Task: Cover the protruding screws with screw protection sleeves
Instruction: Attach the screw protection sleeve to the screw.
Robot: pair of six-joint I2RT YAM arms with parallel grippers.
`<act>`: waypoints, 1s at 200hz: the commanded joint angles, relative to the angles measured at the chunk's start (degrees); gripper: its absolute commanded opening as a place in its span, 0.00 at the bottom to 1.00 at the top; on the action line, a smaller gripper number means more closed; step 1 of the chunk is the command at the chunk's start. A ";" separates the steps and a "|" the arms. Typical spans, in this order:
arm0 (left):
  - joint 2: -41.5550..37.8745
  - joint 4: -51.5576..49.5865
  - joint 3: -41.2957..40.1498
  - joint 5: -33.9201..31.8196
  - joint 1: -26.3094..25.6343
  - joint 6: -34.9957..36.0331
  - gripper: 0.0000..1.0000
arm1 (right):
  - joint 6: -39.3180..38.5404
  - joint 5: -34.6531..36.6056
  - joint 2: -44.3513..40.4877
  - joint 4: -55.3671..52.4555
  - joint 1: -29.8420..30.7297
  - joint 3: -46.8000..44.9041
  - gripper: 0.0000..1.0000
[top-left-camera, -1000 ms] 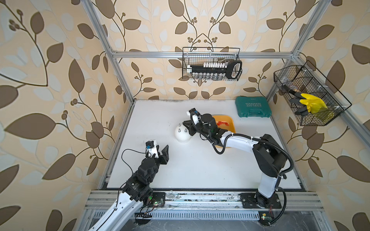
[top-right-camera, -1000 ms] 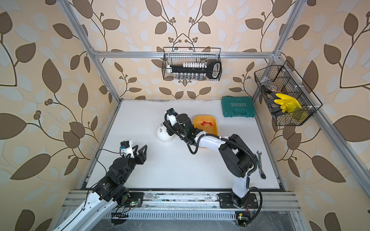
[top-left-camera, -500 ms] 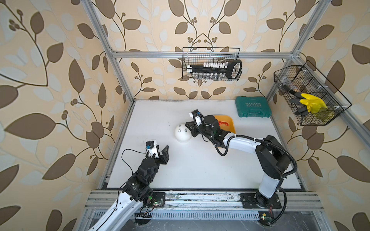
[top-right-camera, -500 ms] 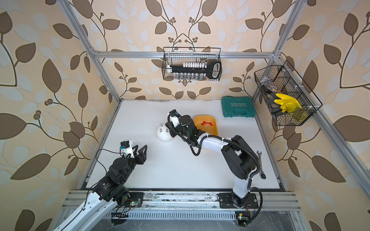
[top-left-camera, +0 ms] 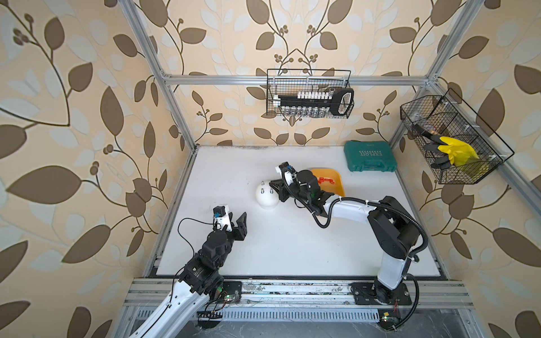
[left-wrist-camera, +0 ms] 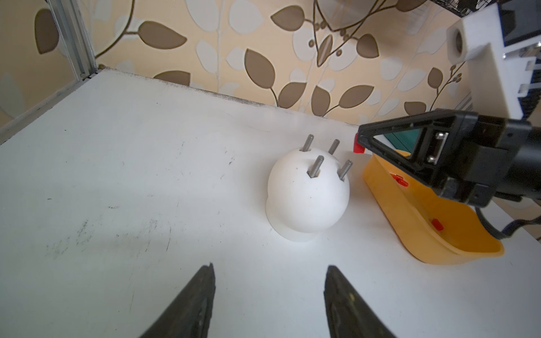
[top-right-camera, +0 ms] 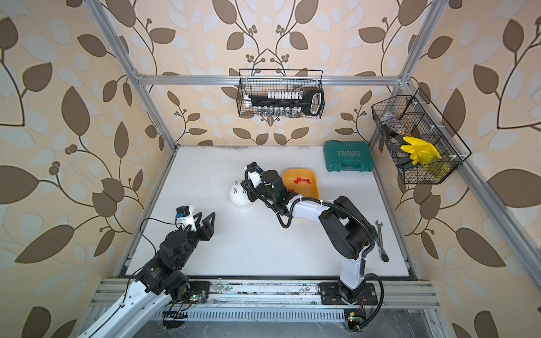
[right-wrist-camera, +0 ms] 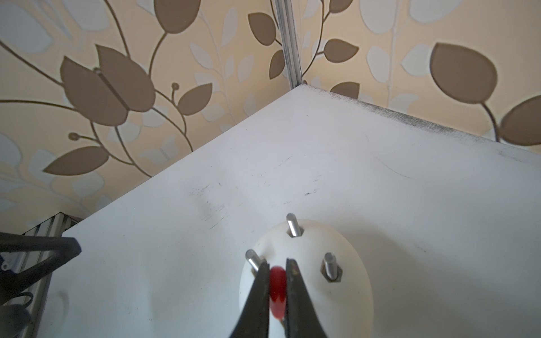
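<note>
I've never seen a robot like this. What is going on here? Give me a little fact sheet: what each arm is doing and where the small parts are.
Right fingers: pinched shut on one red sleeve, held close to the screws
Left fingers: open, empty, apart from the white dome
Screws: four, sticking up from the dome, all bare
Spare sleeves: lying in the orange tray beside the dome
Progress: no screw covered yet
</note>
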 commanded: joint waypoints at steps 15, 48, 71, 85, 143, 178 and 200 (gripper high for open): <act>0.27 1.59 0.22 0.36 0.71 1.15 0.62 | 0.59 -0.56 2.05 2.42 -0.02 -1.05 0.12; 0.27 1.59 0.19 0.36 0.72 1.13 0.62 | 0.55 -0.25 2.71 2.79 -0.02 -1.03 0.12; 0.26 1.59 0.24 0.43 0.75 1.16 0.62 | 0.47 -0.17 3.10 2.94 -0.02 -1.12 0.12; 0.22 1.58 0.18 0.37 0.73 1.17 0.62 | 0.37 0.05 3.23 3.09 -0.06 -1.21 0.12; 0.34 1.59 0.23 0.37 0.71 1.16 0.62 | 0.11 0.18 2.42 2.04 -0.02 -0.99 0.12; 0.20 1.59 0.17 0.44 0.71 1.16 0.62 | 0.02 0.40 1.85 2.42 -0.02 -1.82 0.12; 0.22 1.59 0.18 0.48 0.73 1.14 0.62 | -0.07 0.67 1.59 2.84 -0.02 -2.56 0.11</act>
